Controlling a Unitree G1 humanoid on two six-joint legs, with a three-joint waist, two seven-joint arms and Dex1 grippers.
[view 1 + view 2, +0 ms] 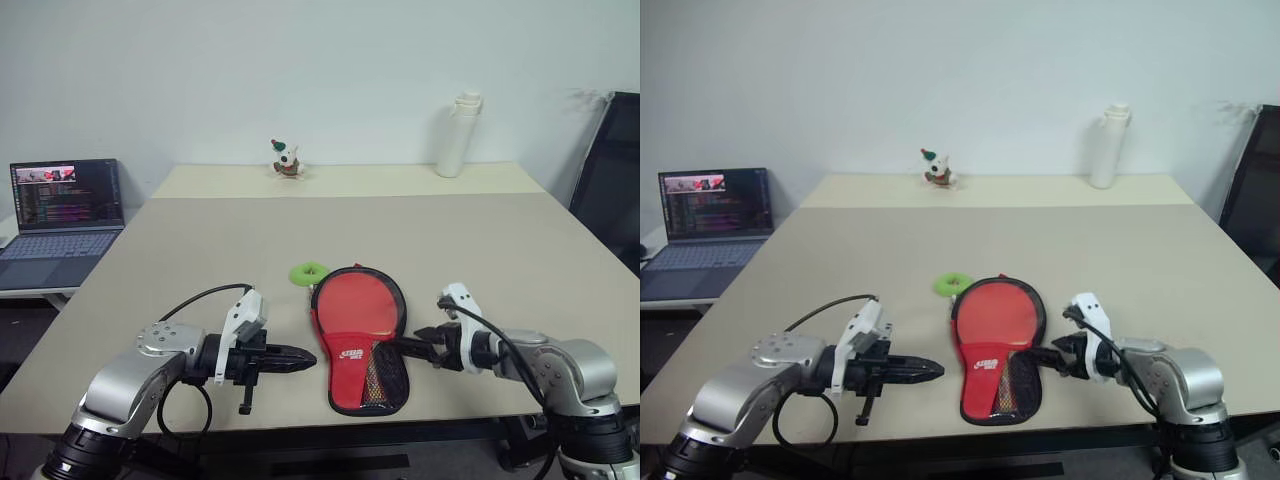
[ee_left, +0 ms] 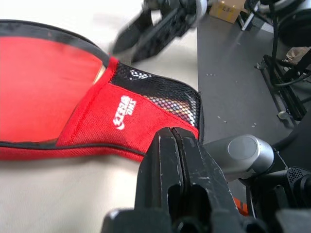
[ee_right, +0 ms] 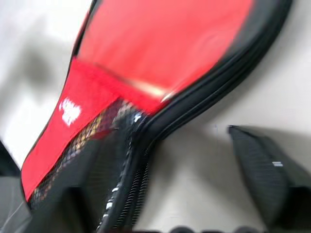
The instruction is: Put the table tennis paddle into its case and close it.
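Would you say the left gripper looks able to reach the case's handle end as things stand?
Probably yes: the left gripper, fingers shut, points at the case with bare table between them.

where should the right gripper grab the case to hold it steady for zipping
Judging by its pose, take the case at the black zip edge of its narrow handle end, coming in from the right gripper side. That edge lies nearest the open fingers, thin and raised.

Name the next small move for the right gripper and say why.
Probably bring the open right gripper back onto the case edge near the handle end. The table tennis paddle lies in the case, so closing remains; the left gripper is shut beside it.
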